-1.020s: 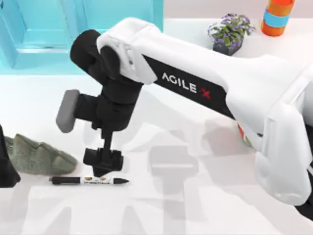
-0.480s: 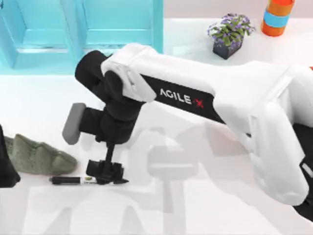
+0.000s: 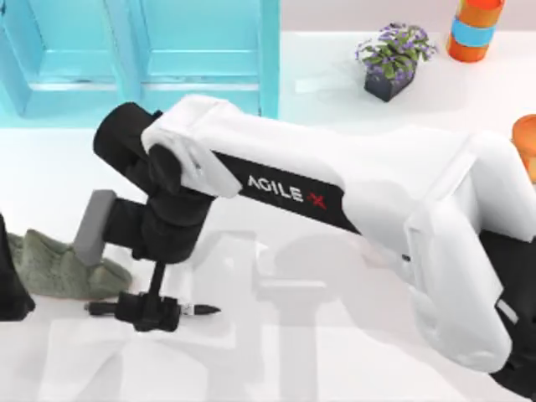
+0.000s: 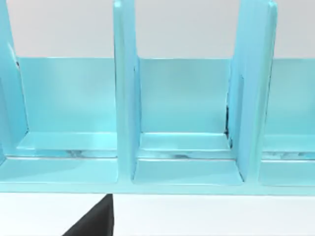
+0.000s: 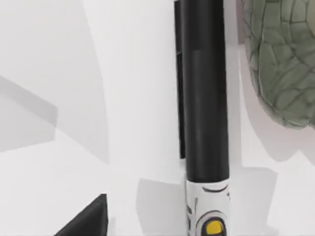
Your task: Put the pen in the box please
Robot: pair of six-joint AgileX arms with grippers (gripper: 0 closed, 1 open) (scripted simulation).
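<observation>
Right gripper [image 3: 149, 312]: low at the table, straddling the pen's middle, black fingers on either side of the barrel; honestly can't tell if they're pinching it yet or just sitting around it.
Pen [image 3: 201, 310]: flat on the table near the front left, long axis running left to right across the top view, pointed tip toward the right, capped black end poking out on the left of the gripper. Wrist cam shows the black cap [image 5: 202, 88] and a bit of white barrel with a yellow mark.
Right arm: stretched way over from the right side, forearm slanting across the middle, wrist bent straight down over the pen.
Green rock thing [image 3: 59, 266]: lumpy, just behind the pen's cap end, apart from it.
Table [image 3: 335, 352]: plain white, arm shadows across it.
Box [image 3: 142, 50]: turquoise, divided into compartments, back left.
Back right: small potted plant [image 3: 392, 54], orange and blue can [image 3: 476, 29].
Left arm: parked at the far left edge, its camera facing the box compartments [image 4: 184, 113].
</observation>
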